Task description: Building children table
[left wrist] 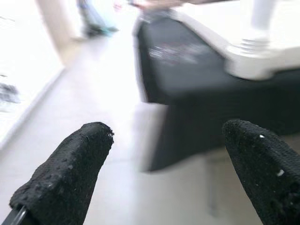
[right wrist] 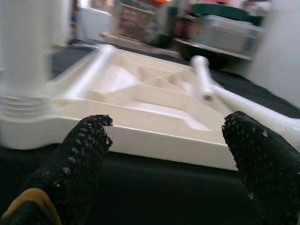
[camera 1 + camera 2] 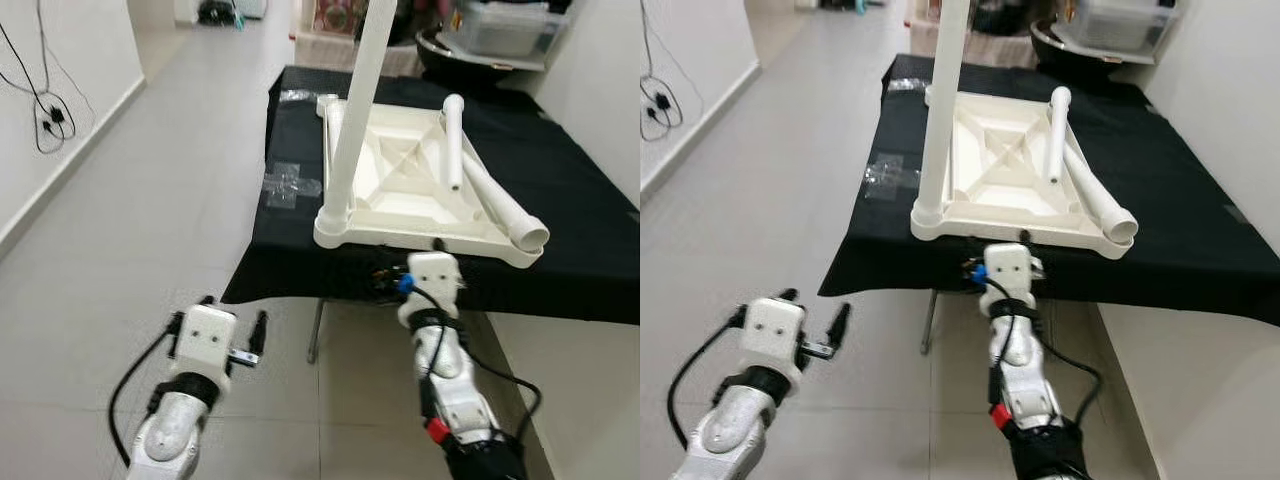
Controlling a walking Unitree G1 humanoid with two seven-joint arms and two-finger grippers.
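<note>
Right wrist view showed the right gripper (image 2: 166, 154) with fingers spread wide and empty before the tabletop (image 2: 140, 101); the left gripper (image 1: 164, 173) gaped empty too.

An upturned cream-white plastic children's tabletop (image 3: 400, 185) lies at frame centre on the black-draped surface (image 3: 560, 200), ribbed underside up. One white tubular leg (image 3: 358, 110) stands upright in its near-left corner socket. Two loose white tubular legs (image 3: 480, 175) lie across its right side.
</note>
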